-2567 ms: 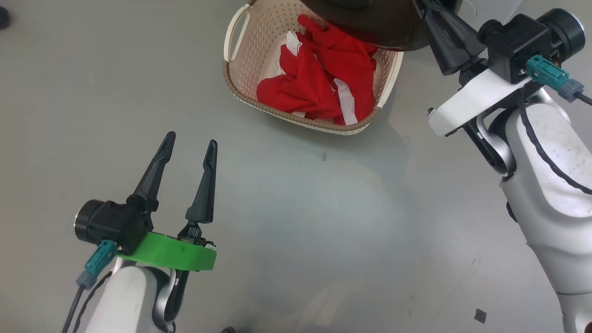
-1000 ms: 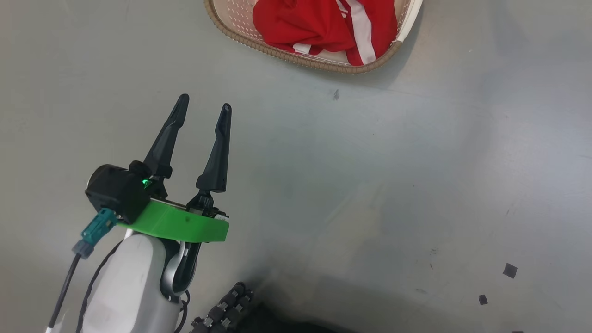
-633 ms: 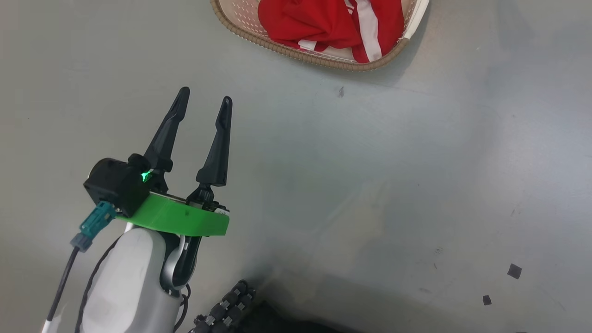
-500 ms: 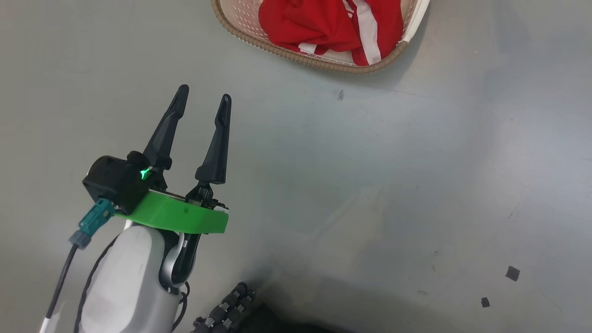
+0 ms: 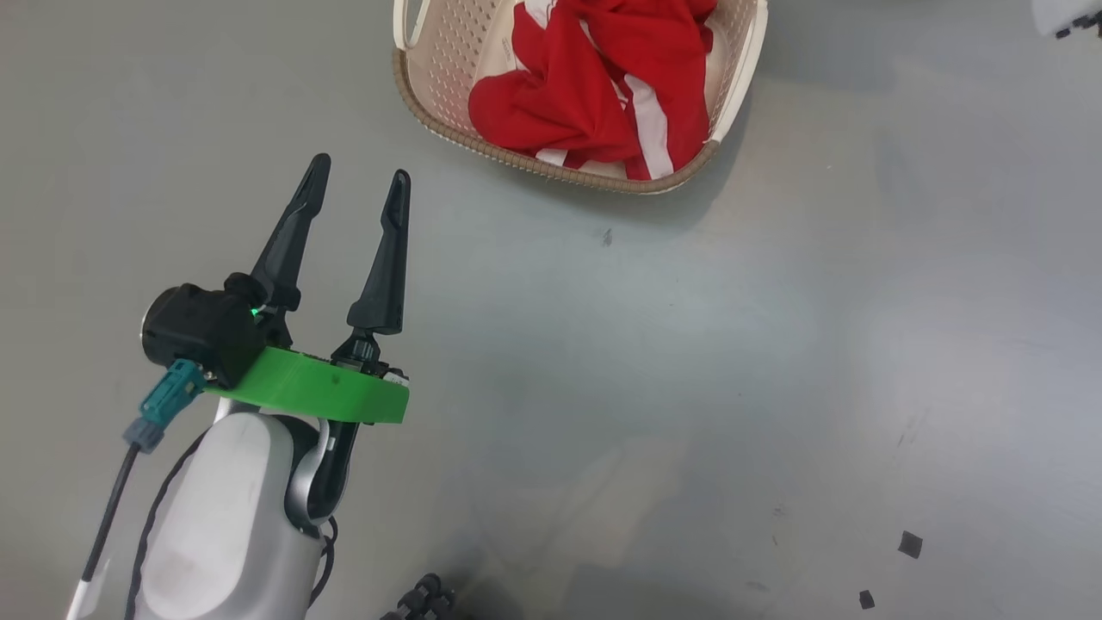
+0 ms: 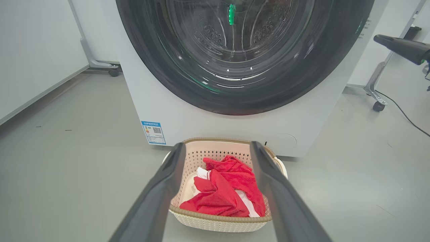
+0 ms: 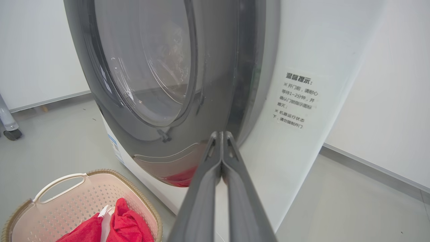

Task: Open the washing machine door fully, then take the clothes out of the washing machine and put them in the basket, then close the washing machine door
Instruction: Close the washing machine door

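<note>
With the clothes (image 5: 594, 95) in the basket (image 5: 482, 151), the washing machine door (image 6: 242, 50) looks shut. The right gripper (image 7: 221, 133), closed and empty, may owe one latching push. The left gripper (image 5: 360, 170) stands open.

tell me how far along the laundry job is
Done: the clothes lie in the basket, and the washing machine door sits against the washing machine. In hand: the right gripper, fingers shut, points at the door's rim. Left: maybe a final latching push; the left gripper is open, empty.
</note>
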Robot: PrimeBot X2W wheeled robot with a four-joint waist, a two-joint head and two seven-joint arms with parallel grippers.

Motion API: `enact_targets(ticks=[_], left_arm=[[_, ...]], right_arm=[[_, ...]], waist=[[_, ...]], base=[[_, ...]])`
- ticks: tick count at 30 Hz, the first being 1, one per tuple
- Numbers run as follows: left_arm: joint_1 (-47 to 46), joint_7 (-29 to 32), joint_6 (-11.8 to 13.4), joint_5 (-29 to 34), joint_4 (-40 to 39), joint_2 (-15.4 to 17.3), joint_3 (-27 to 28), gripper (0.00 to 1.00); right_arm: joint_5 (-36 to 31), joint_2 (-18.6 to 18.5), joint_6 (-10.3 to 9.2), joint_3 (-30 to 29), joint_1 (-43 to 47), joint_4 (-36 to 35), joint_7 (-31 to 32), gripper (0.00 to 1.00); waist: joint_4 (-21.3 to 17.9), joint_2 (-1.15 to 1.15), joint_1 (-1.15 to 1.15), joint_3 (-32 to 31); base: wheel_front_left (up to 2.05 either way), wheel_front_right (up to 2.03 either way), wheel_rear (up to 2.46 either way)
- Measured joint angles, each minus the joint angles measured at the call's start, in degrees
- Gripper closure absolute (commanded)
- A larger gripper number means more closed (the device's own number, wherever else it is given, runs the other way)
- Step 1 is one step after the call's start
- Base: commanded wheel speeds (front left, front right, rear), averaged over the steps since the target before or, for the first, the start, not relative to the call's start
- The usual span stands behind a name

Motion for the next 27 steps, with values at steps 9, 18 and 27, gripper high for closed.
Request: enact_targets(ticks=[9, 18, 27], left_arm=[[0.5, 0.0, 0.0, 2.9, 1.8, 0.0, 2.4, 0.00], [4.2, 0.0, 0.0, 4.4, 3.6, 0.0, 4.5, 0.00], [9.1, 0.0, 0.0, 4.8, 5.6, 0.2, 5.4, 0.00]], right_arm=[[2.1, 2.5, -0.08, -0.9, 10.7, 0.5, -1.1, 1.00], [4.9, 6.2, -1.18, -3.4, 21.0, -1.3, -1.4, 1.00], [5.7, 8.3, -2.55, -6.4, 30.0, -6.6, -1.4, 1.00]], waist=[[-3.5, 0.00, -0.01, -7.2], [-7.8, 0.00, -0.01, -14.0], [-11.5, 0.00, -0.01, -20.4]], base=[[0.00, 0.00, 0.00], [0.00, 0.00, 0.00], [0.00, 0.00, 0.00]])
